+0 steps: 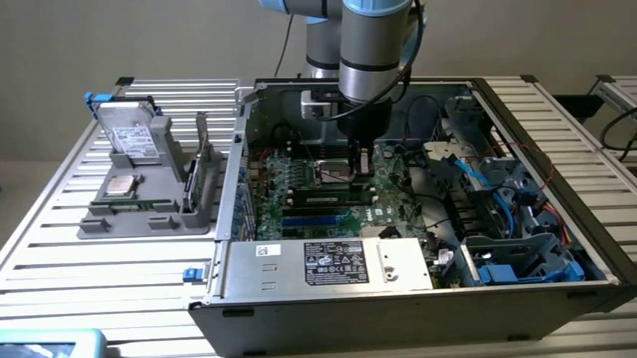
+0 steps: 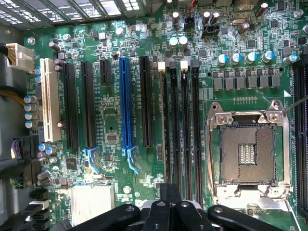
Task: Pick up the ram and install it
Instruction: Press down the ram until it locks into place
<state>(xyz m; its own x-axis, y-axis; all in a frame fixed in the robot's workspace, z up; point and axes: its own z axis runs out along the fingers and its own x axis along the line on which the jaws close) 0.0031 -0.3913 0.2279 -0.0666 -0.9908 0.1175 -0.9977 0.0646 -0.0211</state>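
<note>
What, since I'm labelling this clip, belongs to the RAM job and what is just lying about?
Job: gripper, shut above the motherboard; ram; memory slots.
Lying about: hard drive, processor chip, grey tray, power supply, blue cables.

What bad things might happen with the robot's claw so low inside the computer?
The shut black gripper hangs over the long black memory slots on the green motherboard. A sideways slip might hit the open silver processor socket beside them and perhaps bend its tiny contacts. The small upright round capacitors near the slot ends might get knocked. Loose black cables hang close to the arm and might snag.
</note>
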